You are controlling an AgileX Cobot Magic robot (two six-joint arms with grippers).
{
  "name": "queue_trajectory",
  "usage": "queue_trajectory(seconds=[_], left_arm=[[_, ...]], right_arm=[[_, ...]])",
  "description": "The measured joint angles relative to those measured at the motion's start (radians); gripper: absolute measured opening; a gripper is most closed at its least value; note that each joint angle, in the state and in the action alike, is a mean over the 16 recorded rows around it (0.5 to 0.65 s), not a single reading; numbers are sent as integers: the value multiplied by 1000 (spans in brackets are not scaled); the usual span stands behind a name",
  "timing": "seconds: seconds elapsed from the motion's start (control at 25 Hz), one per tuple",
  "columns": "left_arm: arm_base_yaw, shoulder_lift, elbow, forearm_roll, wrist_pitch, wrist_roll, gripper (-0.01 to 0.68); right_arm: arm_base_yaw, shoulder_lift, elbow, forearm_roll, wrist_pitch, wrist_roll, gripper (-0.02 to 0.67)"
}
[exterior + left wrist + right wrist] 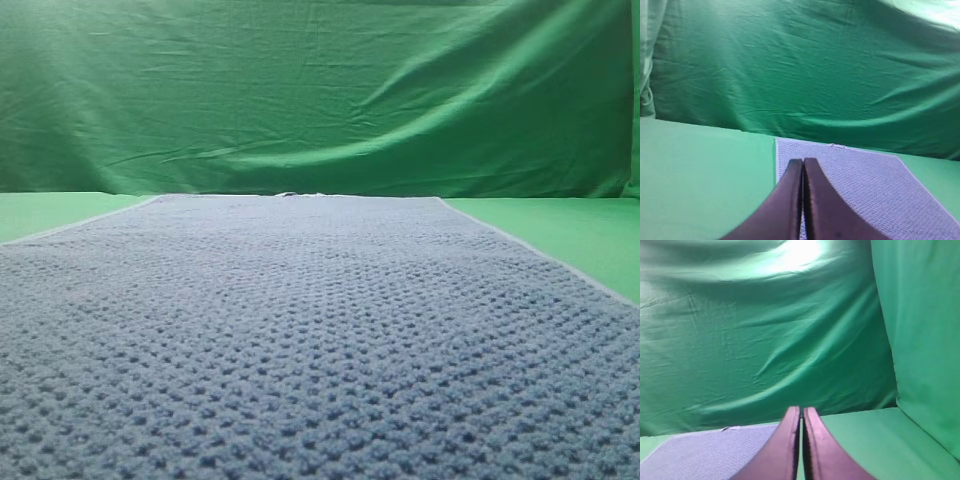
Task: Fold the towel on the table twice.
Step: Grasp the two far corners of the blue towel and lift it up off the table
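Exterior high view: no gripper visible here. Towel (320,340), blue-grey with a bumpy waffle knit and thin pale edging, spread flat and unfolded across the table (580,235), filling most of the lower picture and running off the bottom edge and both lower sides. Far edge straight, close to the foot of the backdrop cloth (320,95), with a tiny pale tab or wrinkle near its middle. Bare green table showing as a wedge at the left and a wider wedge at the right. Wrinkled green backdrop hanging behind, across the full width.

Left wrist view: left gripper (803,162) clenched, its two dark fingers (785,205) pressed together with only a thin line between them, nothing pinched. Raised above the table, back on the near side, well short of the towel's far left corner; whether touching the cloth, cannot tell. Towel lying flat to the right and ahead of the fingertips, pale edging visible along its left and far sides. Bare table to the left. Backdrop folds behind and at the far left.

Right wrist view: right gripper (801,411) likewise clamped tight, dark fingers (822,455) meeting tip to tip, empty. Towel's corner at lower left, flat on the table, left of the fingers. Bare table ahead and to the right. Backdrop behind, a second green drape hanging at the right side.
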State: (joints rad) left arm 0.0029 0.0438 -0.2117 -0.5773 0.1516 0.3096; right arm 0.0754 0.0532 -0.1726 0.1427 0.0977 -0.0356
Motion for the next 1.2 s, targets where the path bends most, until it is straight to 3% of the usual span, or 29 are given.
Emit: queue_trajectory(seconds=[0.6,1.2], left_arm=[[-5,175,-195,-37,154,52,0],[-71,752,-520,100,441,-11,0]], right_arm=[[1,275,-273,19,211,-25,0],[88,893,-681,-35,594,-104,0]])
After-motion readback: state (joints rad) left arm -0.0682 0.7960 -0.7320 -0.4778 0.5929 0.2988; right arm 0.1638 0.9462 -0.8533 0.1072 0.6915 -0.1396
